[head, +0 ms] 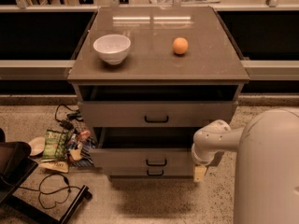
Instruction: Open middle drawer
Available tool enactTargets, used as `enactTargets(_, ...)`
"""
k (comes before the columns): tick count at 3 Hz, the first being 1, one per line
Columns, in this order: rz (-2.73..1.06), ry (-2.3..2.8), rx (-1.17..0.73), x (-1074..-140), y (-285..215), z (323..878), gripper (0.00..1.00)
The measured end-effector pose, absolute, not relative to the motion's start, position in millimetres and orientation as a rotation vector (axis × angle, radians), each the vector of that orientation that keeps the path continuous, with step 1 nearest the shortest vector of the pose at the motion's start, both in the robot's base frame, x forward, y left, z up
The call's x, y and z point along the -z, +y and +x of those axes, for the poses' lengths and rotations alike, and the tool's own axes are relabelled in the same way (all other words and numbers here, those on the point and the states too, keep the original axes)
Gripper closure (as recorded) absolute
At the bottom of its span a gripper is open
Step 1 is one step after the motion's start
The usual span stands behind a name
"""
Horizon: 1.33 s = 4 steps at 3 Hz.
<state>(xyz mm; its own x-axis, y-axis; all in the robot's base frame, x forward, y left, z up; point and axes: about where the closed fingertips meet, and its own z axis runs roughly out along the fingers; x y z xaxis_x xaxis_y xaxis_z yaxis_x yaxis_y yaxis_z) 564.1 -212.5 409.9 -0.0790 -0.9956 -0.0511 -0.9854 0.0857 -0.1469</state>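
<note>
A grey cabinet [159, 55] has three flat-fronted drawers with small black bar handles. The middle drawer [121, 158] is pulled out toward me, with its dark interior showing above its front and its handle [156, 162] at the centre. The top drawer [117, 113] also stands partly out. The bottom drawer [126, 172] shows only as a thin strip with its handle. My gripper [200, 172] hangs from the white arm [212, 141] at the right end of the middle drawer's front, away from the handle.
A white bowl [112, 48] and an orange [180, 45] sit on the cabinet top. Snack bags [58, 146], cables [51, 190] and a black stand [14, 164] lie on the floor to the left. My white body [266, 171] fills the lower right.
</note>
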Motion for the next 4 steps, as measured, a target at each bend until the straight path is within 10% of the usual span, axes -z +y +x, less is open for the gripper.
enactTargets(4,-2.015,2.293,0.041,-401.7,-222.4,517.9,1.00)
